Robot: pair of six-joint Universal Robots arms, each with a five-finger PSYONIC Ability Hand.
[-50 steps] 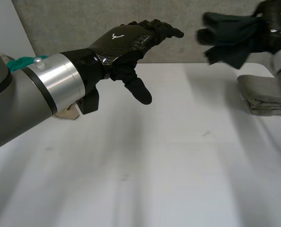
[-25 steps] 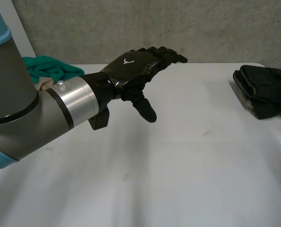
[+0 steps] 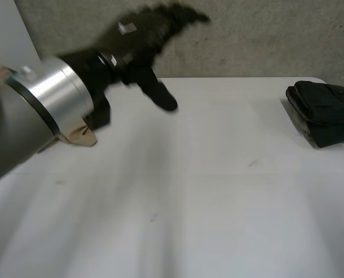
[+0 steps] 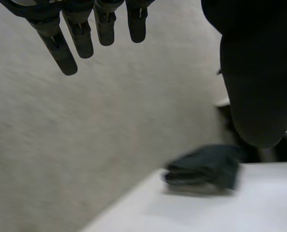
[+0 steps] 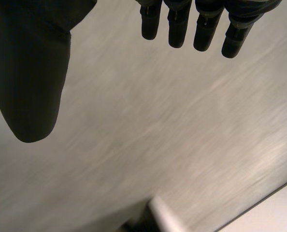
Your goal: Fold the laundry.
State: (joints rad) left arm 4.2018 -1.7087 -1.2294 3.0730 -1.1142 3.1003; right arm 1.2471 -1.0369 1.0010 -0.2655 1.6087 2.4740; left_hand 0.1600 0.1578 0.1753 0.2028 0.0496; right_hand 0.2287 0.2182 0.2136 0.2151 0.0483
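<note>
Laundry [image 3: 325, 113], dark and folded into a stack, sits near the far right corner of the white surface [image 3: 189, 197]. The left robot hand [image 3: 140, 40] hangs above the far left side, fingers straight, grasping nothing. The right robot hand [image 5: 30, 72] is likewise spread and empty.

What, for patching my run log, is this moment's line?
left robot hand open, aloft | right robot hand open | dark folded stack on table
</note>
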